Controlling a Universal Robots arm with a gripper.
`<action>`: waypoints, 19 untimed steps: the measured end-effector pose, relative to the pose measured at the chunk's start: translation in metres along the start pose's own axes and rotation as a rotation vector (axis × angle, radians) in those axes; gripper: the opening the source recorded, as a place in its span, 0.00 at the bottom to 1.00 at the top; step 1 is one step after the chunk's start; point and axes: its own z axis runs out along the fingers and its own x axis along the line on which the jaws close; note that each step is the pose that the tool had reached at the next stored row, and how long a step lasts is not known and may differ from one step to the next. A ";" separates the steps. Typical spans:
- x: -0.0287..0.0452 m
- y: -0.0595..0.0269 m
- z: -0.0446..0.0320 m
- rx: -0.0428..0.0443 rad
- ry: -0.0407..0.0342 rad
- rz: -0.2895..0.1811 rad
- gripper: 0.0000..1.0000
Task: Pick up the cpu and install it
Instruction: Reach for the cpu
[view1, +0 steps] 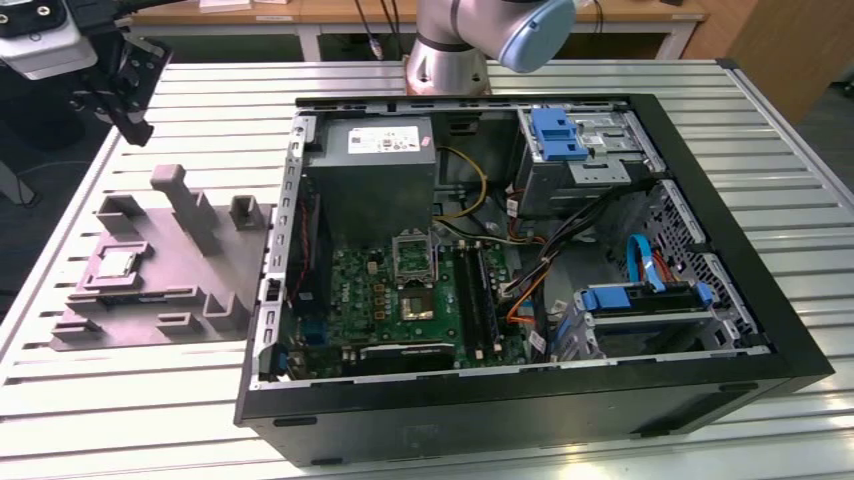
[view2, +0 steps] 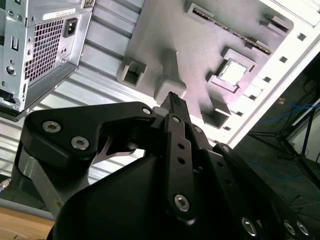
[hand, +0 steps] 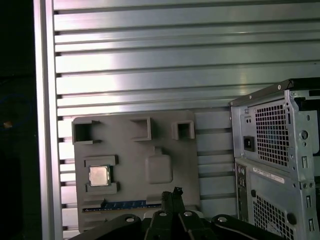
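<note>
The cpu is a small silvery square lying in a recess of the grey moulded tray, at the exterior view's left beside the open computer case. In both wrist views the cpu rests flat in the tray. My gripper hangs high above the table's far left corner, well clear of the tray. Its fingertips meet with nothing between them. The shiny socket frame sits on the green motherboard inside the case.
A grey power-supply box stands in the case just behind the socket. Cables and blue-tabbed drive bays take up the case's right half. The slatted metal table ends close to the tray's left side. The arm's base stands behind the case.
</note>
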 end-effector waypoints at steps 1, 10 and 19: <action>0.0005 -0.0001 0.0000 0.0000 0.0000 0.000 0.11; 0.0036 -0.0003 0.0002 0.0000 0.0002 0.000 0.11; 0.0056 -0.0004 0.0004 0.0000 0.0003 0.000 0.11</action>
